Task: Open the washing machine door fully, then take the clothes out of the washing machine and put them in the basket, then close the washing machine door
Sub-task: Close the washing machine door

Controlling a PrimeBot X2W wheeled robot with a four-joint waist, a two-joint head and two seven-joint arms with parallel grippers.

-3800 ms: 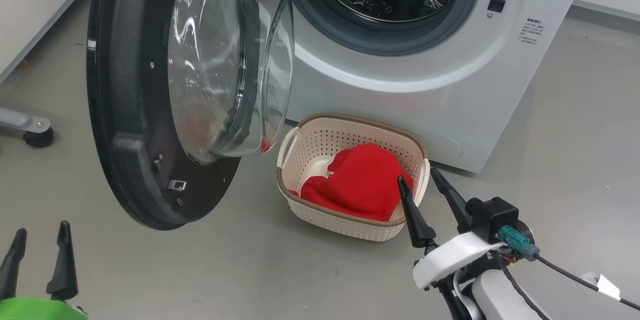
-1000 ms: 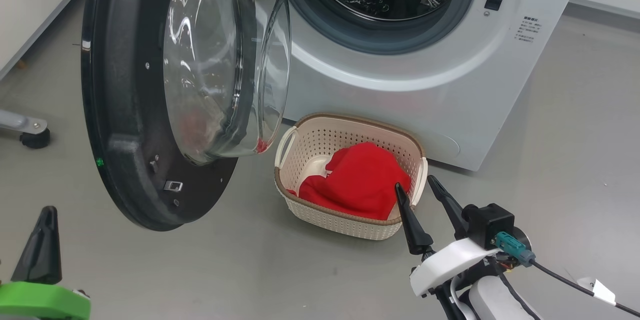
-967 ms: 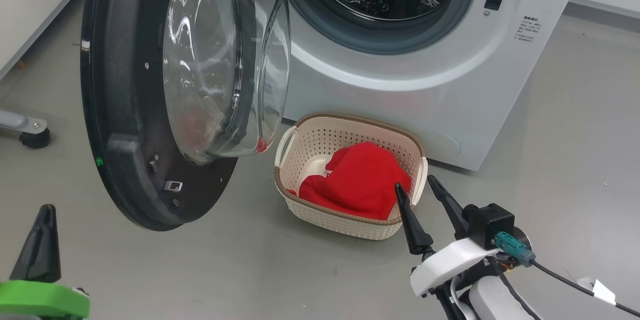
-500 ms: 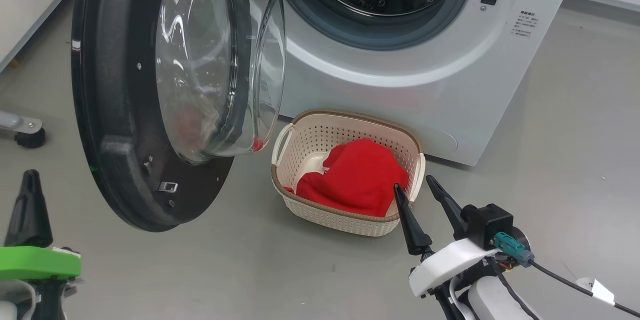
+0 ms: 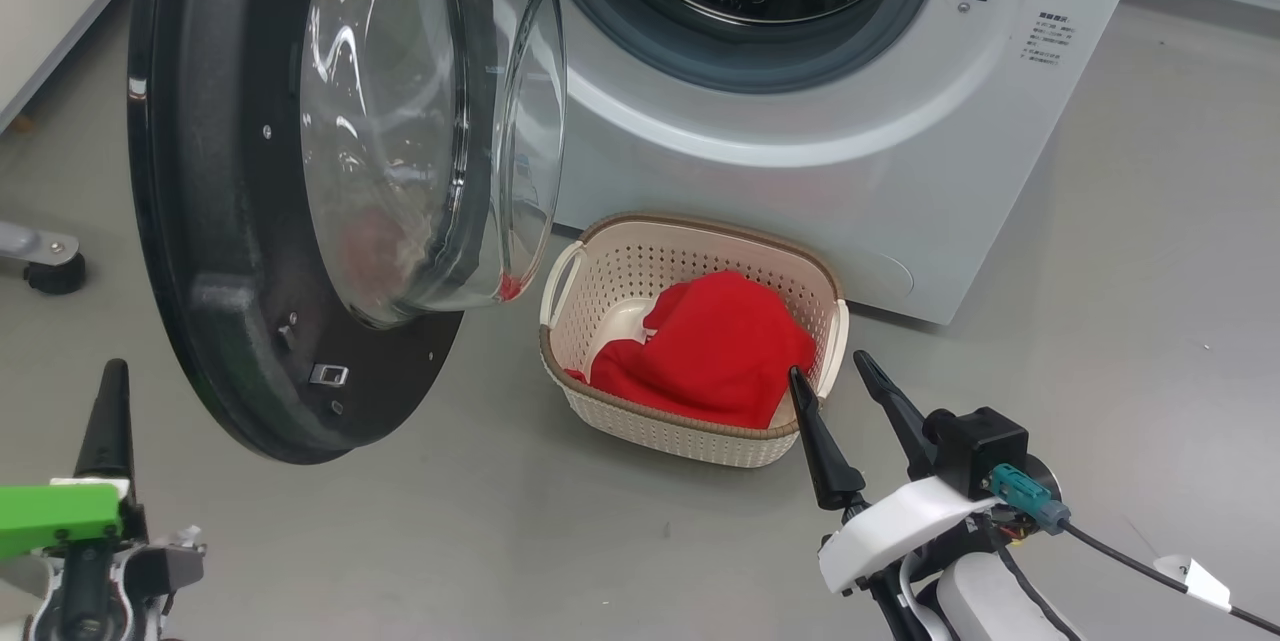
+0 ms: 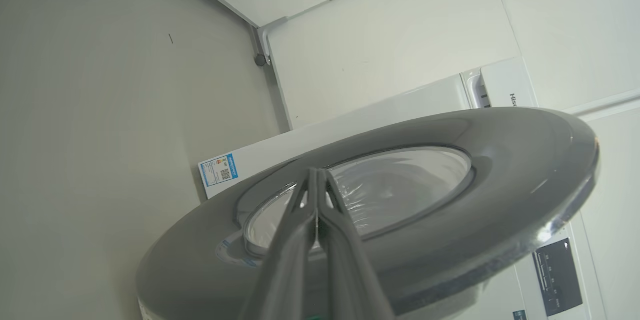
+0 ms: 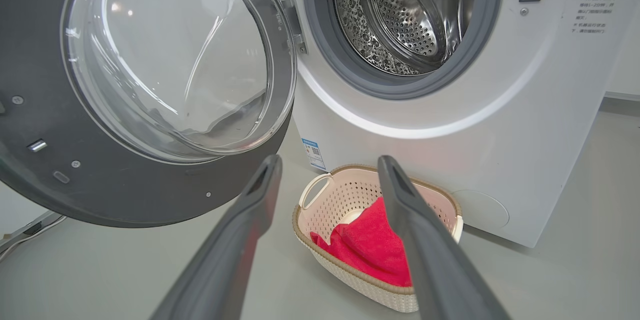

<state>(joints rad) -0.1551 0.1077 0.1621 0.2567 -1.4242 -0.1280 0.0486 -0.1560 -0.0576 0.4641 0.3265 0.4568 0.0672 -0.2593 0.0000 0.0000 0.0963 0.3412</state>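
Your right claw [image 5: 828, 365] gapes wide, empty, beside the basket [image 5: 690, 436] holding the clothes [image 5: 720, 351]; your left claw [image 6: 317, 172], pinched shut, points at the door [image 6: 500, 160].

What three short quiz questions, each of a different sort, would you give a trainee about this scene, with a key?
1. True or false: the washing machine door is closed.
2. Where do the red clothes lie? A) in the drum B) in the basket C) on the floor
3. Fill in: of the left pincer and the right pincer, the one that is shut is the ____ one.

Key: 1 false, it stands wide open; 2 B; 3 left.
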